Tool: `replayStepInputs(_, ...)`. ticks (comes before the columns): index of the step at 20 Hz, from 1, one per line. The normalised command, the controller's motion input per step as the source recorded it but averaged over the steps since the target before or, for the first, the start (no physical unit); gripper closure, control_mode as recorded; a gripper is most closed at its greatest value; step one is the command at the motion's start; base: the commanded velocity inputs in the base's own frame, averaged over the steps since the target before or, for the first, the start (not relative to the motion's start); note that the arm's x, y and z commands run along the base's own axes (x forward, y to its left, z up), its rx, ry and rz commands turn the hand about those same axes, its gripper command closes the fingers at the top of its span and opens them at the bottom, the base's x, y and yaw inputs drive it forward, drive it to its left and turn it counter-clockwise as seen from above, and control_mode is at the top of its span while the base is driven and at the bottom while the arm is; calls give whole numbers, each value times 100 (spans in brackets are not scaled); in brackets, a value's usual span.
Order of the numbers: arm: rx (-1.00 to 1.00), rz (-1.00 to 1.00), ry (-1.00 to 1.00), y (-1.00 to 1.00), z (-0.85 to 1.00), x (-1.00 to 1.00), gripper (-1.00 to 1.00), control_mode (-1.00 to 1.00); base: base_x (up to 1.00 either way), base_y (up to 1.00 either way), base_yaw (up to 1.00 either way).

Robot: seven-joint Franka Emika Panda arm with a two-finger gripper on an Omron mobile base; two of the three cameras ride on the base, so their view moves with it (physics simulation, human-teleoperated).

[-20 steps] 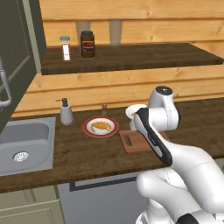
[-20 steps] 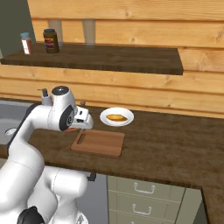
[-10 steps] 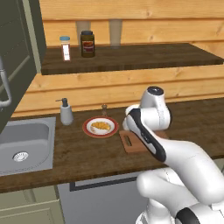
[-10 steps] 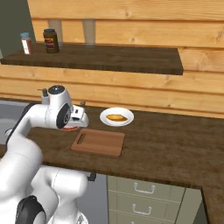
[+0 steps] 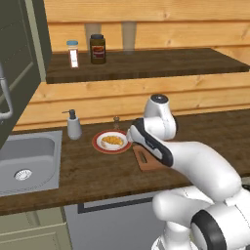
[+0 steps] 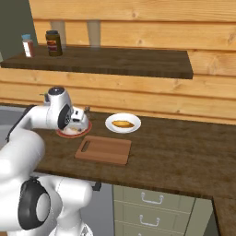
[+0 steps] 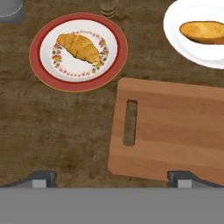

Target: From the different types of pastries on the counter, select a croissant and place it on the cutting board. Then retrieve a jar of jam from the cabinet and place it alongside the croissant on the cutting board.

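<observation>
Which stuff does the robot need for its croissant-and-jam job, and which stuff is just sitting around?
Needed:
croissant on the red-rimmed plate
cutting board
jam jar on the shelf
open gripper

Just sitting around:
other pastry on the white plate
soap dispenser
sink
small bottle

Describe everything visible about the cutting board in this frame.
The cutting board is a flat, light-brown wooden rectangle with rounded corners and one slot-shaped handle hole near a short end. It lies flat on the dark wooden counter, with nothing on it, beside the red-rimmed plate holding the croissant and the white plate, touching neither.
</observation>
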Motion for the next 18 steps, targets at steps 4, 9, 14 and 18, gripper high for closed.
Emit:
replayStepInputs(4,0,3,0,22,0,43,-100,-100,0,0,0)
replayStepInputs(9,1,4,0,17,0,31,-100,-100,0,0,0)
replayStepInputs(14,1,4,0,16,0,39,-100,-100,0,0,0)
replayStepInputs(18,2,3,0,17,0,42,-100,-100,0,0,0)
